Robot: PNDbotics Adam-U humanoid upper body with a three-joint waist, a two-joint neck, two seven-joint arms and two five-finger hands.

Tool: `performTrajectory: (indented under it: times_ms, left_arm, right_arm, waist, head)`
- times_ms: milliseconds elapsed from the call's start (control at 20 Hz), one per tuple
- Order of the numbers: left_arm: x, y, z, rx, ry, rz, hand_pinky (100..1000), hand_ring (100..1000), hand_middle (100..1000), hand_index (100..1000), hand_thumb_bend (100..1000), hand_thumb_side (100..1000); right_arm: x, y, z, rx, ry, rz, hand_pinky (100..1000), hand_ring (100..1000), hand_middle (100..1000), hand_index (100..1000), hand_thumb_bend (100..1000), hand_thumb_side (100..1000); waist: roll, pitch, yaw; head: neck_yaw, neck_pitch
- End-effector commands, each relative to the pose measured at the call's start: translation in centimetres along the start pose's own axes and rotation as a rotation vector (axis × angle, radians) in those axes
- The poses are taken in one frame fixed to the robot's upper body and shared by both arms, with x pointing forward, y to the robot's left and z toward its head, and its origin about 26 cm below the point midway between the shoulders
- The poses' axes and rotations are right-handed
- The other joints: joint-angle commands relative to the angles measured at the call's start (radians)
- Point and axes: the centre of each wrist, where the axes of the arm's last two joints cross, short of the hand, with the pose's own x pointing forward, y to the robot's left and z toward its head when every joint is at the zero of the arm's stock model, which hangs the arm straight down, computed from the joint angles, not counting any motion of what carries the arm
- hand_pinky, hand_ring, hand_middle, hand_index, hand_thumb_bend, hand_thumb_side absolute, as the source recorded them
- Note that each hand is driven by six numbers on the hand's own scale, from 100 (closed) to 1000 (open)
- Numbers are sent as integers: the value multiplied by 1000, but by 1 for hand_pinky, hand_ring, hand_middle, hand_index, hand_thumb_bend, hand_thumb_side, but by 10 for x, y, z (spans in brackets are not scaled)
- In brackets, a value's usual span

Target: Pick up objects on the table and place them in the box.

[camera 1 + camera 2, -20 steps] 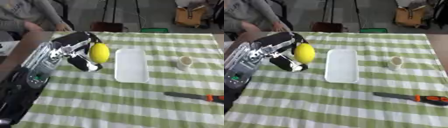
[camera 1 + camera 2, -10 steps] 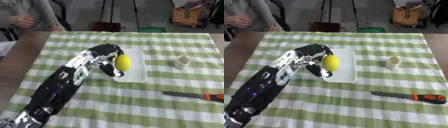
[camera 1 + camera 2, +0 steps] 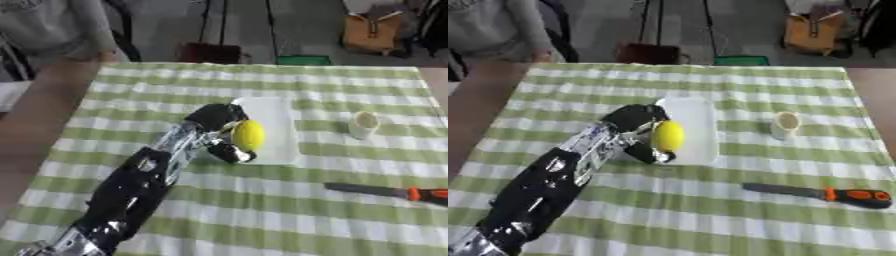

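Note:
My left hand (image 3: 219, 131) reaches in from the lower left and is shut on a yellow lemon-like ball (image 3: 248, 135). It holds the ball over the left edge of a shallow white tray (image 3: 273, 125) in the middle of the green checked table. A small pale cup (image 3: 363, 124) stands to the right of the tray. A knife with an orange and black handle (image 3: 857, 195) lies at the right near the table's front. My right hand shows in neither view.
The table's brown bare edge (image 3: 35, 125) runs along the left. A person sits at the far left corner (image 3: 52, 30). Beyond the table stand a dark stool (image 3: 210, 52) and a brown bag (image 3: 374, 31).
My left arm has swung from the table's left side toward the middle, carrying the yellow ball to the tray's left edge. The camera has barely shifted.

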Motion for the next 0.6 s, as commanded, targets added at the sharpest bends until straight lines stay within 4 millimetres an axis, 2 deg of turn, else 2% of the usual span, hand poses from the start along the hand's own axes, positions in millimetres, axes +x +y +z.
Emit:
performTrajectory:
  times_ms: [50,200,350,600]
  left_arm:
    - [0,25,-1,178,15,15,763,797,840,873,739,798]
    - [1,40,2,302,28,52,773,805,852,876,764,810]
    - [2,67,8,423,35,81,768,808,857,876,764,803]
    - [2,99,25,621,35,165,720,792,850,868,695,842]
  right_arm:
    - [6,-4,-4,-1,-28,5,623,633,717,828,440,741]
    - [6,-4,-4,0,-29,5,623,633,717,828,448,742]
    - [6,-4,-4,-1,-27,6,623,633,717,828,442,741]
    - [5,-4,-3,-1,-23,5,623,632,717,827,441,742]
  waist:
    - [-4,-16,2]
    - [-5,-17,2]
    - [-5,-19,3]
    - [-5,-22,7]
  head:
    - [-1,5]
    - [-1,4]
    - [-1,4]
    - [-2,-2]
